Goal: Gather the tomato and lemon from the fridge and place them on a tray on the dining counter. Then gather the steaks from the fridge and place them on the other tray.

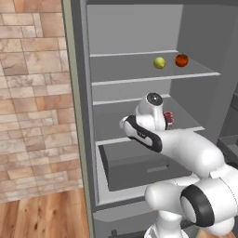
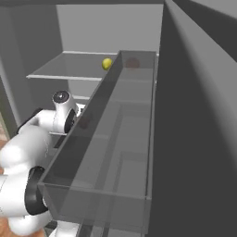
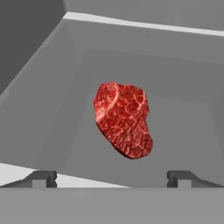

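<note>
"What's the biggest thing you can see?"

"The fridge point(image 1: 135, 42). It is tall and grey, and its inside has shelves. On the left is a brick wall point(image 1: 32, 102), with a wood floor point(image 1: 44, 216) under it."

"And the robot?"

"The white arm point(image 1: 186, 148) reaches into the fridge, at the middle shelf. A clear door bin point(image 2: 111, 139) sits close by on the right."

"Where is the food?"

"The lemon point(image 1: 159, 62) and the tomato point(image 1: 181, 60) sit side by side on the upper shelf, near each other, lemon on the left. One steak point(image 3: 124, 119) lies flat on the middle shelf, just ahead of the gripper point(image 3: 112, 178)."

"Is it holding the steak?"

"No. Its fingers point(image 3: 41, 178) are spread wide, and nothing is between them."
</note>
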